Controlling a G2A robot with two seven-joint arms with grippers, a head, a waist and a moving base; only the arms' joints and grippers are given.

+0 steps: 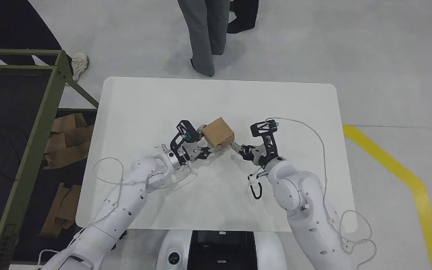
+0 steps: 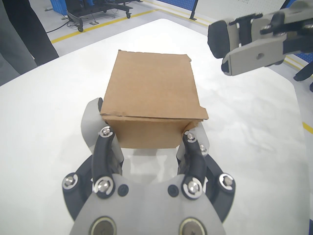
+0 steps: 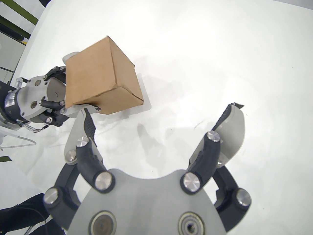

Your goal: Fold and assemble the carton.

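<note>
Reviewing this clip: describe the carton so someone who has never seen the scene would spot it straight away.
Start at the white table with rounded corners; near its middle, two robot arms meet. The carton is the brown cardboard cube clamped in the left pincer, with the open right pincer just beside it. It is the only brown thing on the white top.

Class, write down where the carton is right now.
In the top view the carton is near the middle of the white table, held in the left gripper, with the open right gripper close on its other side, not touching.
</note>
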